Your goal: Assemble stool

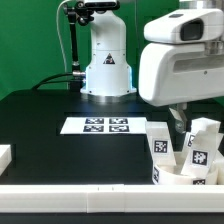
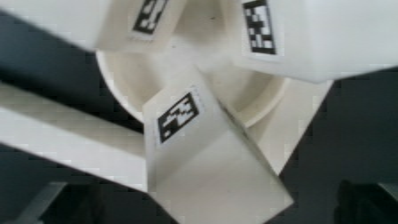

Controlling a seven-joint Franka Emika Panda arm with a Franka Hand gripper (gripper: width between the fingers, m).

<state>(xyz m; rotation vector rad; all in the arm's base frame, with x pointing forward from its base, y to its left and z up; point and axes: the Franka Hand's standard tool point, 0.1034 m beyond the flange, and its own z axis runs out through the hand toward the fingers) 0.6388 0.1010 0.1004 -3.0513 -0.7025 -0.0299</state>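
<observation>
Green curtain hangs behind a black tabletop (image 1: 40, 120), and I see the thin white marker board (image 1: 97, 125) lying flat near its middle. My arm's two-finger gripper (image 1: 178, 118) hangs low at the exterior view's right, over a cluster of white plastic stool parts with black-and-white square tags. Its fingers are spread and not pinching anything; the arm's white housing partly hides them. Three stubby white leg blocks (image 1: 197, 150) stand or lean close together there. Through the wrist view I make out the thick round white disc seat (image 2: 240, 100) beneath, with three tagged legs standing up from it. My worry is crowding: coming down among parts packed this tightly, a finger could clip a neighbouring leg and topple it, or a skewed grip could let a leg slip.
</observation>
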